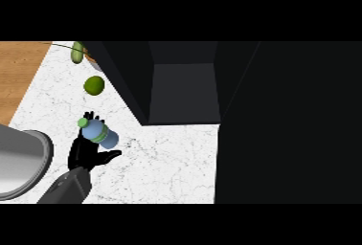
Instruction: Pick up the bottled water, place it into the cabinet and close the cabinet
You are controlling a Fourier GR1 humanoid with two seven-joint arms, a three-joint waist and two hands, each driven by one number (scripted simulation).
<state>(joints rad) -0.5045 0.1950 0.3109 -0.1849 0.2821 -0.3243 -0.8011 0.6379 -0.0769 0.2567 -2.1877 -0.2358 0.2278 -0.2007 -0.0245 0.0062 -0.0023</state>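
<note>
Nearest to us, one grey forearm (65, 188) comes in from the lower edge over the white marble counter (166, 162). By its place at the view's left we take it for the left arm. Its black hand, the left hand (86, 153), lies directly under the water bottle (99, 133). The thumb juts out to the right below the bottle and the fingertips show past its cap end. We record the hand as still open around the bottle, fingers extended.

The bottle is pale blue with a green cap (83, 123) and lies tilted, cap toward the upper left. Whether it rests on the counter or is lifted we cannot tell.

Left of the bottle, a grey sink (32, 158) sits at the edge. Right of it, the dark cabinet (185, 86) stands open, its door (290, 124) swung forward and hiding the right side. Beyond the bottle lies a green lime (94, 85), apart from it. Farther still, a green cucumber-like vegetable lies beside an orange pot (92, 58).
</note>
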